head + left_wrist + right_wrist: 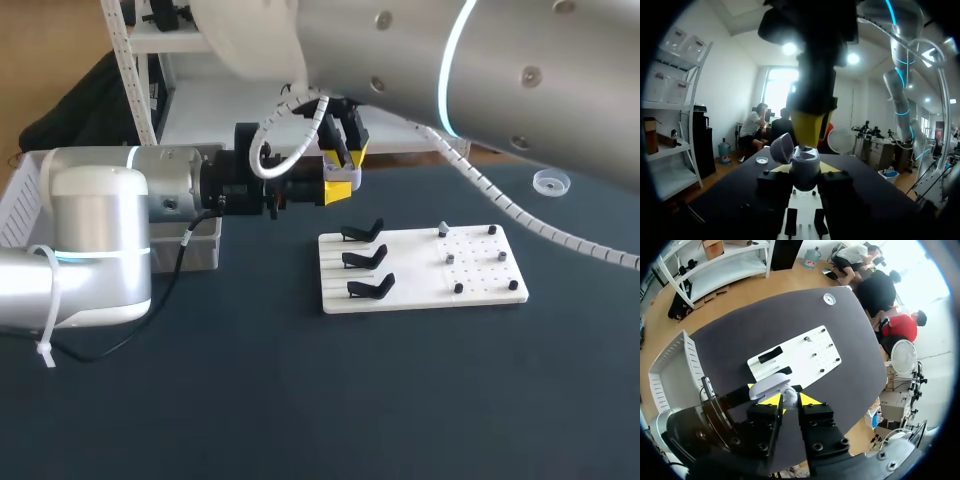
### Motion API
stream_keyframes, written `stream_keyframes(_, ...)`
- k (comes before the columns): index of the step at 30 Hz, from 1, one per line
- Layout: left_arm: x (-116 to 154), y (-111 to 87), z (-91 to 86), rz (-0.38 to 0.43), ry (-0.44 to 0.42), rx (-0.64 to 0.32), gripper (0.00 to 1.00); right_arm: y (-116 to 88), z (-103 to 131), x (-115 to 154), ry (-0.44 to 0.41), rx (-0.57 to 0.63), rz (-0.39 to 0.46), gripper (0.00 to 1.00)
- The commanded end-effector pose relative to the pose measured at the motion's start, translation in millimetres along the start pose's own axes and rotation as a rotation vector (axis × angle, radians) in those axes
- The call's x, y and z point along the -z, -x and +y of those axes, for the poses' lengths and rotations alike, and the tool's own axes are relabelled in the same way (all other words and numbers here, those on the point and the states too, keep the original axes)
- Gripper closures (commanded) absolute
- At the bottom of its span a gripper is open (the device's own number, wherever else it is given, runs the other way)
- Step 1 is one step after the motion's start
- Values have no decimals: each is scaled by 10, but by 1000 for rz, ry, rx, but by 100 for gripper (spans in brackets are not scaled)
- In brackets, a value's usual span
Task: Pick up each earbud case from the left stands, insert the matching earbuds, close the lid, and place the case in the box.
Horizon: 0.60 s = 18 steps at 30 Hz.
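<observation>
left jaws clamped on open earbud case [805, 167], right jaws gripping it from above

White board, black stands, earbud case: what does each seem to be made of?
The white board looks like rigid plastic: matte, flat, evenly white. The black stands are probably moulded plastic, with a slight sheen on their curves. The earbud case seems to be smooth grey plastic by its soft highlights; coated metal cannot be excluded.
</observation>
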<state>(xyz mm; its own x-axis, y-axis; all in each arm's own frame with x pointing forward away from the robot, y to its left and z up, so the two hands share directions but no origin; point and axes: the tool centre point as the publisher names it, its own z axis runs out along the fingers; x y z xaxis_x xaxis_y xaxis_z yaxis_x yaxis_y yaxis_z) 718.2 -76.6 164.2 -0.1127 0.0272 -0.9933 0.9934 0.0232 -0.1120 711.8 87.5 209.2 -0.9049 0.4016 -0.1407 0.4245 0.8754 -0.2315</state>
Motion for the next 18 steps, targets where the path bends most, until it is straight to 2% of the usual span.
stream_keyframes(1,0,-5,5,-2,0,-1,100,18,11,-18,-4,-1,6,100)
stream_keyframes(11,0,-5,5,-2,0,-1,100,-1,5,-81,3,-6,32,100)
stream_keyframes(12,0,-5,5,-2,0,-1,100,-8,8,-84,3,-5,32,89)
stream_keyframes(15,0,-5,5,-2,0,-1,100,-22,11,-86,3,0,33,69)
stream_keyframes(18,0,-5,5,-2,0,-1,100,-22,-4,-84,2,-2,31,60)
